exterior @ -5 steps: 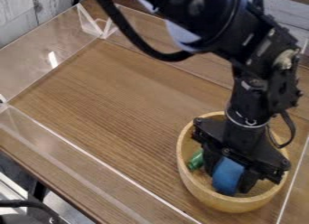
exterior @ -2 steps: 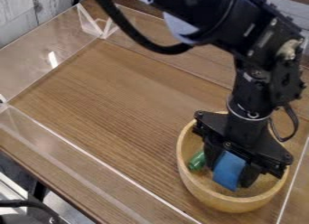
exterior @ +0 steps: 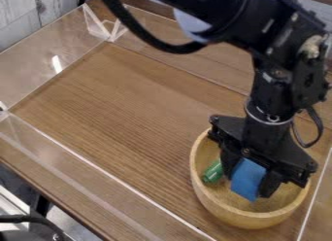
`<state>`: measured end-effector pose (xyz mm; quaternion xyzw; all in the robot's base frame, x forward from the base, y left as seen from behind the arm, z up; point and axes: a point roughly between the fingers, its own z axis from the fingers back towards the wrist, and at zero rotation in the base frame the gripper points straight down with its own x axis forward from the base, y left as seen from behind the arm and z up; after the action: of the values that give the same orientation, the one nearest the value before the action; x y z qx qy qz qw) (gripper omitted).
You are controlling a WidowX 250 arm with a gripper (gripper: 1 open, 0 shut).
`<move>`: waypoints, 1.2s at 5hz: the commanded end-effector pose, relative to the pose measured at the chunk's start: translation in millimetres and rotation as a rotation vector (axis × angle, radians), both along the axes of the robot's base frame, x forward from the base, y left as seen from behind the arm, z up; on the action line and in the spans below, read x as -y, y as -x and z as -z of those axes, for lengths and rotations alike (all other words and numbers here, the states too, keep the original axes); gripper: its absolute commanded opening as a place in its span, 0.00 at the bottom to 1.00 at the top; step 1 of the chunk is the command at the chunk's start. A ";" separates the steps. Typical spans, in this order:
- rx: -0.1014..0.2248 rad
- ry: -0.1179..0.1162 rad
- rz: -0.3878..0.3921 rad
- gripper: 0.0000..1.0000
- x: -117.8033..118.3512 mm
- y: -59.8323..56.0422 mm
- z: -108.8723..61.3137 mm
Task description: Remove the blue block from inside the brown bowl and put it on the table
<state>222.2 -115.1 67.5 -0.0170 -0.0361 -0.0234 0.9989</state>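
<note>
The two-finger gripper [exterior: 251, 167] is closed on the blue block [exterior: 246, 177] — grasp stage complete, as it appears. The block is within the brown bowl [exterior: 251, 217], beside the green marker [exterior: 213, 172]. Outstanding: lift past the rim, transfer, release on the table [exterior: 130, 104].

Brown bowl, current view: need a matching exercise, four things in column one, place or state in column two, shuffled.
Things
1. blue block
2. green-and-white marker
3. brown bowl
4. gripper

Places or states
A. round, light brown, on the table
B. inside the bowl, left of the block in the image
C. reaching down over the bowl from above
D. at the gripper's fingers, within the bowl's rim

Pairs: 1-D, 2-B, 3-A, 4-C
</note>
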 end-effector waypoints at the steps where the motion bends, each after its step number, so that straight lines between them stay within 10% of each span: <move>1: 0.076 0.033 0.009 0.00 4.8 -11.7 -21.7; 4: 0.087 0.044 0.013 0.00 1.2 -12.2 -32.0; 6: 0.119 0.048 -0.005 0.00 -13.5 -14.4 -69.6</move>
<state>229.2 -99.8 121.9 -0.0302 -0.0688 -0.0212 0.9969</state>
